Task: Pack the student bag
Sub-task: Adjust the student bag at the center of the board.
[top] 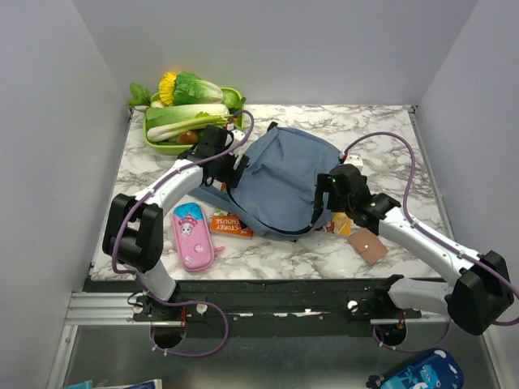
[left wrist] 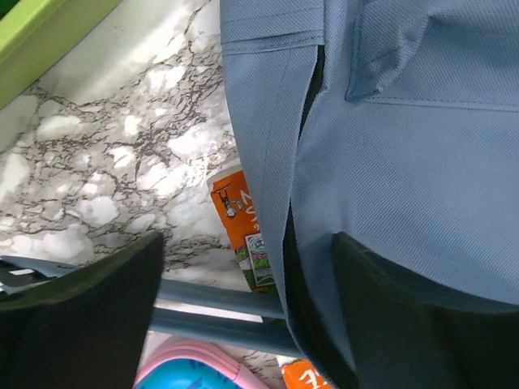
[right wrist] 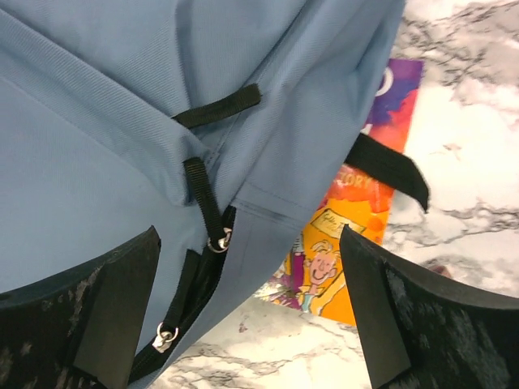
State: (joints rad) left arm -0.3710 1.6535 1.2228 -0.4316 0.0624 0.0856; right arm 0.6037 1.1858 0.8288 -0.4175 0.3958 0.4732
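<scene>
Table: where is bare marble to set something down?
Free: far right corner of the table beyond the bag, and the near edge in front of it. Crowded: near left, with pencil case and book beside the bag; tray far left.

Items partly concealed or cropped
Student bag (top: 280,182) is covering most of orange book (top: 230,224) and a second book (right wrist: 328,259); frame edge is cutting off blue pouch (top: 418,374); pink pencil case (left wrist: 203,361) is showing only its end in the left wrist view.
</scene>
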